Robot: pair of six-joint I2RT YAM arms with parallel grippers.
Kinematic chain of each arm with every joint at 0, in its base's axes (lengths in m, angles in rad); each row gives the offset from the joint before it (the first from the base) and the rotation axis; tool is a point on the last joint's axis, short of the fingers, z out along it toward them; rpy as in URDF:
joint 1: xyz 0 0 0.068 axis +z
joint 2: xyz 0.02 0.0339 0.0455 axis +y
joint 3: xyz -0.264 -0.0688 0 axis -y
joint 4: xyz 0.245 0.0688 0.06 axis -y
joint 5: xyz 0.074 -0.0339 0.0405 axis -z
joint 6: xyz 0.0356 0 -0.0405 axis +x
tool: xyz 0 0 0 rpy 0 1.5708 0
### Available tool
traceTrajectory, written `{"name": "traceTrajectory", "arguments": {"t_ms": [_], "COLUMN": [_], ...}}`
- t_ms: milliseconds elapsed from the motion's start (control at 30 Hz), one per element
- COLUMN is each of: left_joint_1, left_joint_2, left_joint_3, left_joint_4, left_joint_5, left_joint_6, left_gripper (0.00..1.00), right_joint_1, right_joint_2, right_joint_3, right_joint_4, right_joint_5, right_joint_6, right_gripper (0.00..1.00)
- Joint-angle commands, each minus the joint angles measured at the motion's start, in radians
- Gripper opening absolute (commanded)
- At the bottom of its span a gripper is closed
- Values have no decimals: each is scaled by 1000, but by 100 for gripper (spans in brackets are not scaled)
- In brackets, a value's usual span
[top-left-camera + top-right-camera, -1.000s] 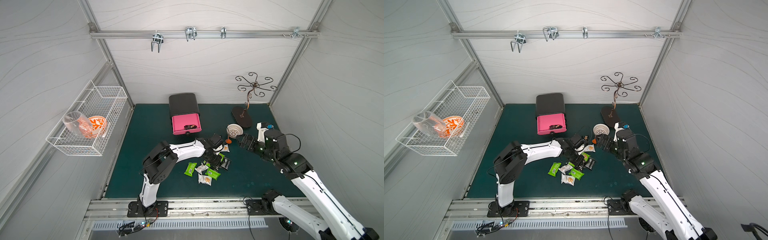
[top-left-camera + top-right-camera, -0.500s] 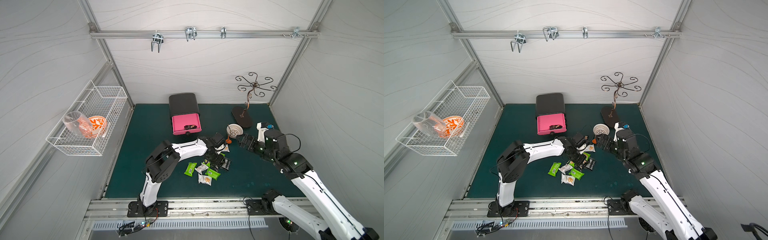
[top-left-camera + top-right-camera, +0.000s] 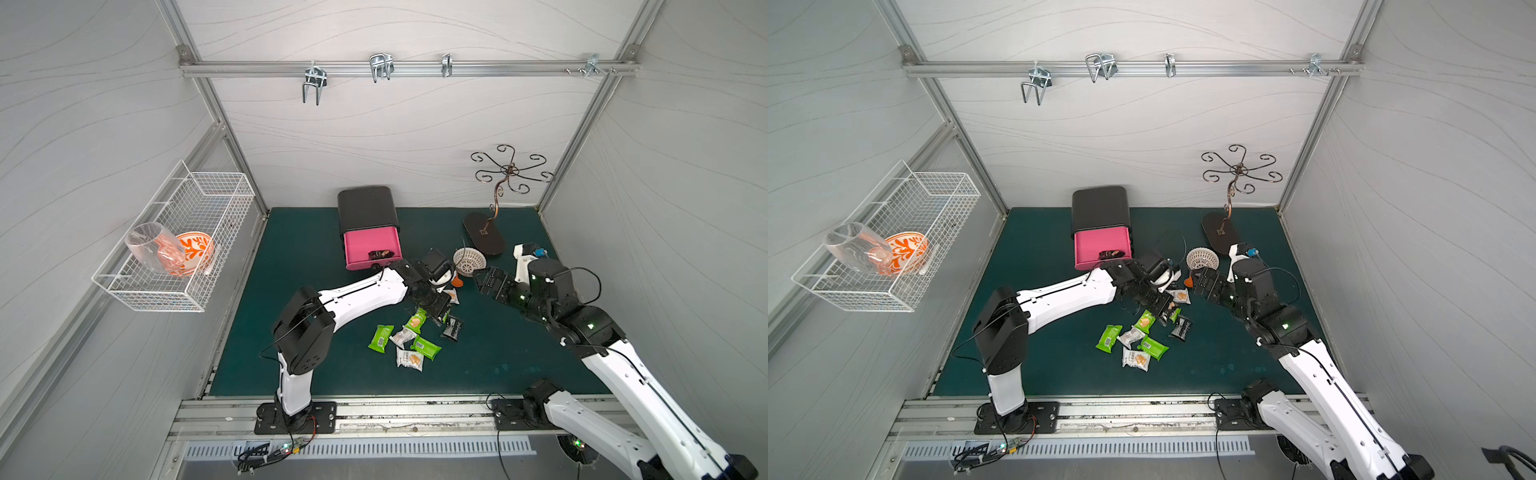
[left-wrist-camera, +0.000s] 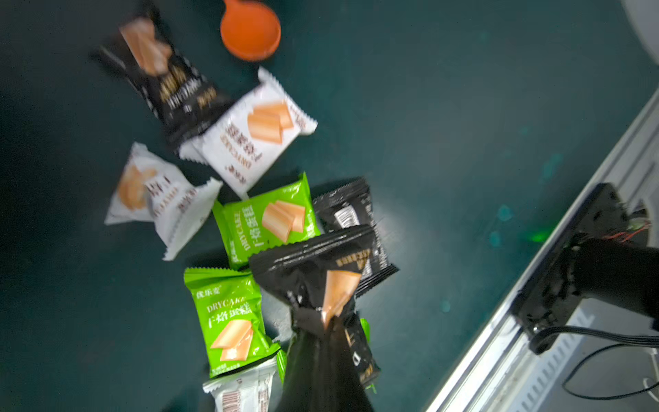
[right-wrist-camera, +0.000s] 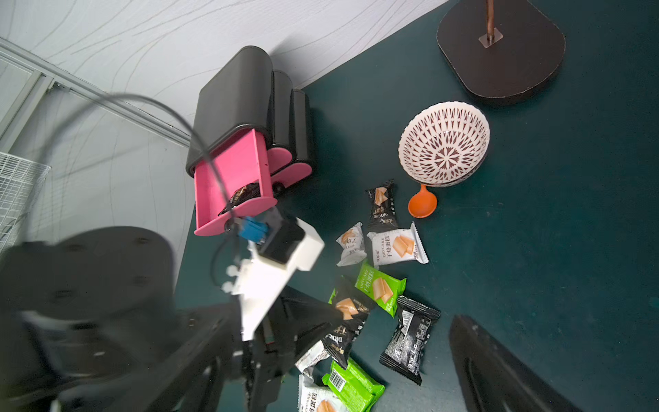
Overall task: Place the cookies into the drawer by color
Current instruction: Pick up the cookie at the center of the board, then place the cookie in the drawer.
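Jaws of the left gripper (image 4: 317, 323) pinch one end of a black cookie packet (image 4: 313, 264), likely bound for the pink drawer (image 3: 370, 245) at ten o'clock in a top view, where a second black packet (image 3: 380, 252) lies, while the remaining cookies (image 3: 380, 337) sit loose toward eight o'clock and the right gripper (image 3: 478, 279) gapes empty at two.

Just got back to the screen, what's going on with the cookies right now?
The left gripper is shut on one end of a black packet, holding it just above the heap of green, white and black packets that lies unsorted on the green mat. The right gripper hangs open beside the patterned bowl, holding nothing. The pink drawer is pulled open with one dark packet already inside.
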Motion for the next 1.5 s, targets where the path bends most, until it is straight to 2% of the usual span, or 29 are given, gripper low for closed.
{"name": "traceTrajectory", "arguments": {"t_ms": [0,167,367,667,900,1267,1467], "left_joint_1": [35,121,252,430,496,565,571], "left_joint_2": [-47,-58,-49,-85,-138,-123,-133], "left_joint_3": [102,203,255,180,63,21,21], "left_joint_4": [-4,13,16,-17,1,7,15], "left_joint_5": [-14,-34,-97,-191,-257,-299,-300], "left_joint_6": [9,-4,0,-48,5,42,38], "left_gripper": [0,0,0,0,0,0,15], "right_joint_1": [2,2,0,0,-1,-2,-2], "right_joint_2": [4,-4,-9,-23,0,21,34], "right_joint_3": [24,26,26,18,23,31,35], "right_joint_4": [20,19,20,21,32,50,62], "right_joint_5": [12,24,29,48,39,38,32], "right_joint_6": [-13,-19,-23,-25,-31,-29,-29], "right_gripper": [99,99,99,99,99,99,99]}}
